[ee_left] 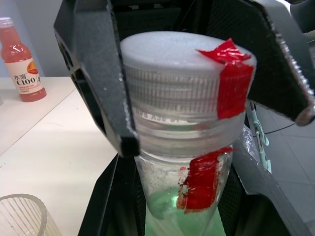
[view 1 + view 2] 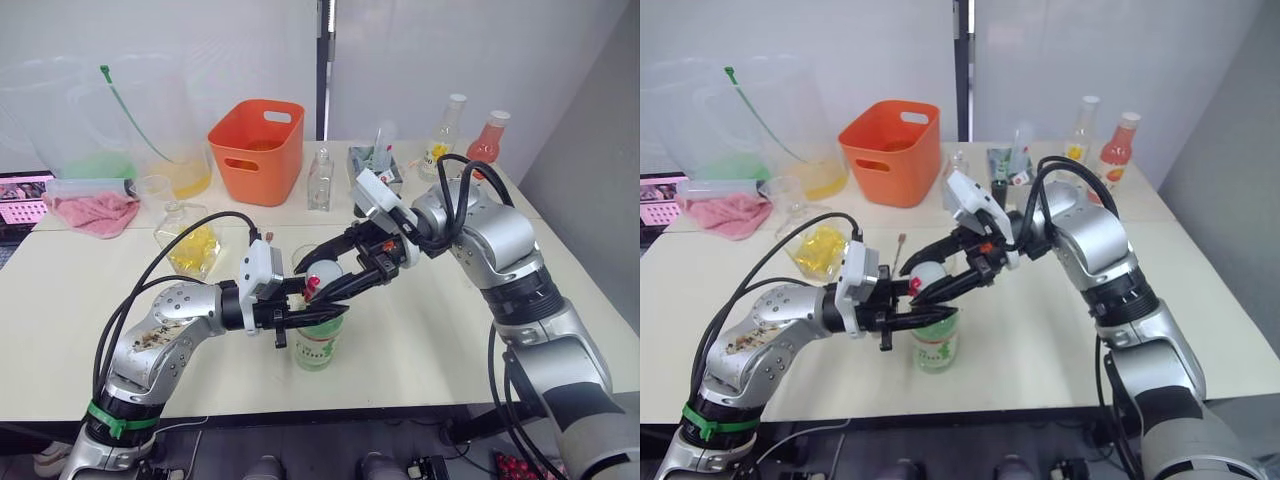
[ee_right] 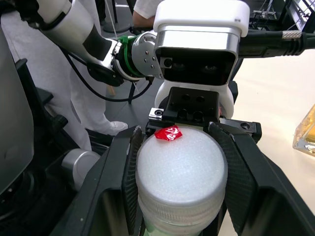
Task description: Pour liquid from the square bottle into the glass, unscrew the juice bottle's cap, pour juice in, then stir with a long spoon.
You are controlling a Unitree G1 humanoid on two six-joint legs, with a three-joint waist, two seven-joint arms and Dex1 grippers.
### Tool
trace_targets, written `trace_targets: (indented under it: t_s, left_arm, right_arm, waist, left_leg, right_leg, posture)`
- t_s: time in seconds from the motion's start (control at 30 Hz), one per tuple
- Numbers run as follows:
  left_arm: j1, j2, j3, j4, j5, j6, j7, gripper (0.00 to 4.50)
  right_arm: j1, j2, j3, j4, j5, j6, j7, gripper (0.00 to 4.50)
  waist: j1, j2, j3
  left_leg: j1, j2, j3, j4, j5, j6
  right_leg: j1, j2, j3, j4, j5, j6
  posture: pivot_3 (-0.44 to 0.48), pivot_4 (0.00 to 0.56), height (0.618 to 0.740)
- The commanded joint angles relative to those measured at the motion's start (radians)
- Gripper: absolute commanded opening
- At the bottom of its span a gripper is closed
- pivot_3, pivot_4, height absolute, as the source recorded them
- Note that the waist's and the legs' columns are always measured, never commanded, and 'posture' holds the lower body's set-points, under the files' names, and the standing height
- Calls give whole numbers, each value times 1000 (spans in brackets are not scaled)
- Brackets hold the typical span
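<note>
**Cap-unscrewing stage: juice bottle held between both grippers**

While the juice bottle [image 2: 318, 340] stands upright near the front edge of the counter [image 2: 80, 330], items are placed as follows.

1. Pink cloth [image 2: 92, 212], far left rear; idle.
2. Square bottle [image 2: 190, 242], yellow contents, set down behind the left arm, apart from the work; its pour is judged finished.
3. Left gripper [image 2: 322, 316], fingers pinched on the juice bottle just under the neck ring, apparently to steady the bottle against twisting.
4. Juice bottle's cap [image 1: 184, 73], white, red tape tab on one side, on the neck and not yet removed. The bottle's long axis is vertical, cap pointing straight up.
5. Glass [image 2: 318, 257], just behind the juice bottle, partly hidden by the grippers.
6. Right gripper [image 2: 330, 287], reaching in from the right, fingers pressed on either side of the cap, placed to turn it.
7. Orange basket [image 2: 257, 150], rear centre.
8. Pink-red bottle [image 2: 486, 138], rear right.
</note>
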Motion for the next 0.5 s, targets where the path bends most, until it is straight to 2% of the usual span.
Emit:
trace_targets:
  t_s: [0.03, 0.2, 0.5]
  left_arm:
    - [2, -3, -43, -3, 16, -5, -6, 1366]
    - [2, -2, -50, 3, 21, -17, -9, 1366]
    - [-2, 2, -54, 15, 26, -30, -13, 1366]
  right_arm:
    - [-62, 16, -87, -31, 77, 41, -5, 1722]
    - [-58, 14, -124, -35, 125, 120, -7, 1587]
    - [-54, 6, -141, -54, 127, 95, 9, 1582]
  waist:
    - [0, 0, 0]
    - [1, 0, 0]
    - [2, 0, 0]
  left_leg:
    - [0, 0, 0, 0, 0, 0]
    - [0, 0, 0, 0, 0, 0]
    - [2, 0, 0, 0, 0, 0]
  right_leg:
    - [0, 0, 0, 0, 0, 0]
    - [0, 0, 0, 0, 0, 0]
    - [2, 0, 0, 0, 0, 0]
  posture:
    - [0, 150, 740]
    - [0, 150, 740]
    - [0, 150, 740]
